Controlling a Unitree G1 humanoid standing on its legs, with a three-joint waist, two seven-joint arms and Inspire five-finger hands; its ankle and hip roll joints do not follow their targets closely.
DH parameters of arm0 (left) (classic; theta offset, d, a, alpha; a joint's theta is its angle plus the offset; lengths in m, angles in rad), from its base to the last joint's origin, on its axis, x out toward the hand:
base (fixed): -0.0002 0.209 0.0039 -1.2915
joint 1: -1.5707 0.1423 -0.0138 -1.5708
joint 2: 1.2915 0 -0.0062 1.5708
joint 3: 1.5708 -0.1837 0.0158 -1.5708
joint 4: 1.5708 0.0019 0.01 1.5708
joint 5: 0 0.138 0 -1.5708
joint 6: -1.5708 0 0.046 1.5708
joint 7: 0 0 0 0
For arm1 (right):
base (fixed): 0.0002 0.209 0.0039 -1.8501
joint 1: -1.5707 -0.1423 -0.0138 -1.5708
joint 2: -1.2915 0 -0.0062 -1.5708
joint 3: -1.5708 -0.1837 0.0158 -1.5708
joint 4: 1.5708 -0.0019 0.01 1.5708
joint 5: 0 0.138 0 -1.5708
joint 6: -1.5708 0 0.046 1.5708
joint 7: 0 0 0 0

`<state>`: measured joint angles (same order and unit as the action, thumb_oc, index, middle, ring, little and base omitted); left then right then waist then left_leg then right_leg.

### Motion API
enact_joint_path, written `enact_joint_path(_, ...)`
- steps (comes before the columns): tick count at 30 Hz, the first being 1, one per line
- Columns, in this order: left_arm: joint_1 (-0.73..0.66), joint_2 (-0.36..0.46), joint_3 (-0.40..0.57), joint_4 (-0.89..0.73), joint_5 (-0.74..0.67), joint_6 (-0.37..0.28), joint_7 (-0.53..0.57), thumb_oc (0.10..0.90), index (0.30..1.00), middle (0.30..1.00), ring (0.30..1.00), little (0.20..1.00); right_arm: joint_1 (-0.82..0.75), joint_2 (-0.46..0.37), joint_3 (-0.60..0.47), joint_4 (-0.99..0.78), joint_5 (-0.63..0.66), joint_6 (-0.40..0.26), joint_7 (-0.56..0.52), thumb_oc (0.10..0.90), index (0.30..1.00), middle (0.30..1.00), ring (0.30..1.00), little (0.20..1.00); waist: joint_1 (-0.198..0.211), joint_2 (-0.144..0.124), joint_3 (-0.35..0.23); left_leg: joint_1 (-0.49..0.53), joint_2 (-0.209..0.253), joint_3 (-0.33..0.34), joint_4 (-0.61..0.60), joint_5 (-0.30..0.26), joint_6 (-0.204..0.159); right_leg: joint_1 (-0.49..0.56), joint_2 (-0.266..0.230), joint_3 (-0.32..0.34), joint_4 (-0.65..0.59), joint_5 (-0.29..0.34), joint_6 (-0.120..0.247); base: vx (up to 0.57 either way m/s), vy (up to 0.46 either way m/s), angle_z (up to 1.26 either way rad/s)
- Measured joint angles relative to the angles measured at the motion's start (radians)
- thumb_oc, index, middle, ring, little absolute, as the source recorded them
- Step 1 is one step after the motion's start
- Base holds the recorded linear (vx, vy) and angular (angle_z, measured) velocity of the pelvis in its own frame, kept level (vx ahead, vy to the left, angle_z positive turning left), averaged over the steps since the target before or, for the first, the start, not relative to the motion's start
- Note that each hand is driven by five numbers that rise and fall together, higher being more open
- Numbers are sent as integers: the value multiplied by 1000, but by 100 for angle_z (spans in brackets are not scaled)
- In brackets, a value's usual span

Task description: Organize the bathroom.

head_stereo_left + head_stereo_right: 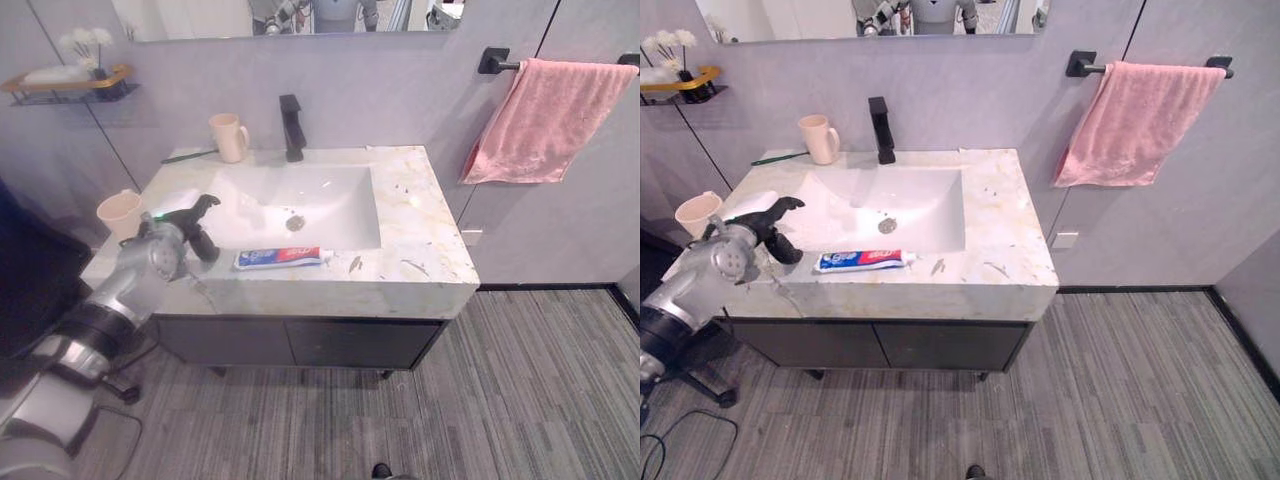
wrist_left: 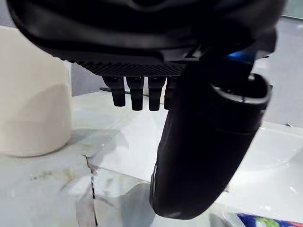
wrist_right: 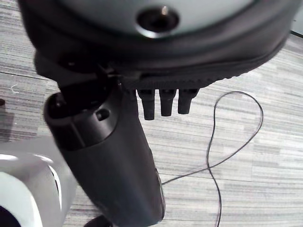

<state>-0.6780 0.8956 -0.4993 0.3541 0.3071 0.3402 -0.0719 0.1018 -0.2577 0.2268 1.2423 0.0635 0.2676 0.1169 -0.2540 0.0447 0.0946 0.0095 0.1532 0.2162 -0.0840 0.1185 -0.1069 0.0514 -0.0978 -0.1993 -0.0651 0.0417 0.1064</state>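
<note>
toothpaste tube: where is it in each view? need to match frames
Left eye view: toothpaste tube lies on the counter's front edge, before the sink, right of the left hand.
Right eye view: same spot.
Left wrist view: its end shows at the bottom corner.
Right wrist view: not in it.
Shared landmark: the sink.

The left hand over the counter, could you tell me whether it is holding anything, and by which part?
Nothing is held. The left hand hovers open over the counter, just left of the toothpaste tube, with empty fingers.
</note>
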Motion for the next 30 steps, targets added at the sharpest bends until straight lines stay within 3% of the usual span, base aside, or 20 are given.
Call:
enact_joint_path(7, 0, 106, 9, -22, -1, -72, 75, 800, 900, 900, 900, 900, -4, -4, 0, 0, 2, 3, 0, 800, 900, 900, 900, 900, 11, -4, -2, 4, -1, -2, 0, -1, -1, 11, 0, -1, -13, 4, -1, 0, 0, 0)
enact_joint_path(13, -39, 182, 94, -206, 1, -124, 162, 800, 900, 900, 900, 900, -3, -3, 0, 0, 3, 10, 3, 800, 900, 900, 900, 900, 33, -13, -6, 15, -2, -3, 0, -6, -6, 21, -1, 0, -14, 2, 5, 12, -4, 0)
enact_joint_path(16, -135, 230, 94, -319, 1, -134, 170, 800, 900, 900, 900, 900, -2, -2, 1, 1, 12, 10, 2, 800, 900, 900, 900, 900, 35, -22, -12, 18, -2, -1, 0, -10, -8, 22, -2, 4, -14, 2, 6, 36, -11, -3)
enact_joint_path(19, -268, 253, 90, -406, -3, -109, 136, 800, 900, 900, 900, 900, -2, -2, 1, 1, 23, 13, 3, 800, 900, 900, 900, 900, 31, -26, -19, 23, -4, 6, 0, -12, -8, 22, -3, 11, -14, 3, 6, 29, -2, -7)
enact_joint_path(23, -389, 254, 68, -453, -101, -47, 49, 800, 900, 900, 900, 900, 1, -4, 1, 2, 21, 27, 3, 800, 900, 900, 900, 900, 25, -10, -47, 34, -4, 21, -1, -20, -11, 23, -3, 26, -14, 6, 3, 6, 12, -12)
enact_joint_path(27, -384, 254, 46, -438, -241, -41, -9, 800, 900, 900, 900, 900, -1, -5, 0, -2, 21, 30, 7, 800, 900, 900, 900, 900, 27, 17, -68, 35, -3, 24, -1, -23, -14, 19, -3, 33, -14, 5, 5, -29, 30, -5)
enact_joint_path(30, -363, 254, 43, -431, -287, -58, -36, 800, 900, 900, 900, 900, -1, -5, 0, -2, 21, 33, 6, 800, 900, 900, 900, 900, 32, 20, -70, 35, -3, 24, -1, -23, -14, 19, -3, 33, -14, 3, 8, -37, 16, 0)
